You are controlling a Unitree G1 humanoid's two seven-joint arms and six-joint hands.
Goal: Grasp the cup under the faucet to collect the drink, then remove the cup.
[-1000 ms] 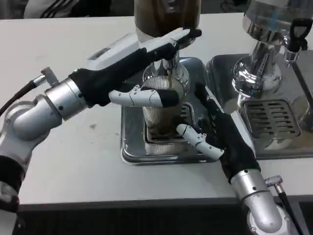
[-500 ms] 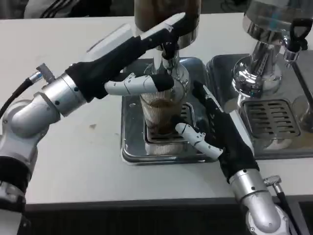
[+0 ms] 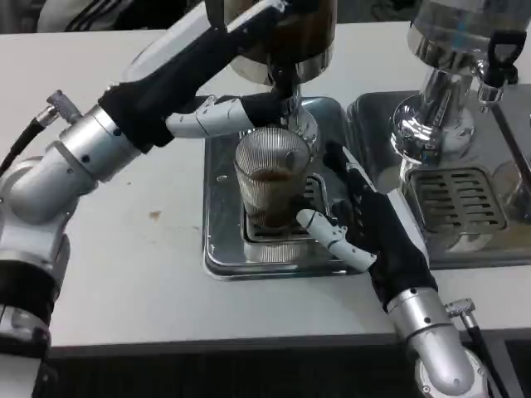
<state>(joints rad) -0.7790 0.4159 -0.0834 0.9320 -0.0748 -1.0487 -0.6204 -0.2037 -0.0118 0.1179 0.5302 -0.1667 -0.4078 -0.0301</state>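
Silver forearms, white-and-black fingers (image 3: 332, 238)

cup (image 3: 270, 178): ribbed clear plastic | drip tray (image 3: 222, 215): shiny metal | table (image 3: 124, 274): matt white

The room is bright, and the light comes from above. The white table (image 3: 124, 274) looks pale and even, with only soft grey shadows under the two silver arms. The shiny steel drip tray (image 3: 217, 249) and the chrome base of the second drink machine (image 3: 431, 124) have white glare spots on them. The ribbed clear plastic cup (image 3: 270, 178) is sharp enough to see its lines. The top edge looks a bit blurry and dark. The table's edges bend slightly near the corners.
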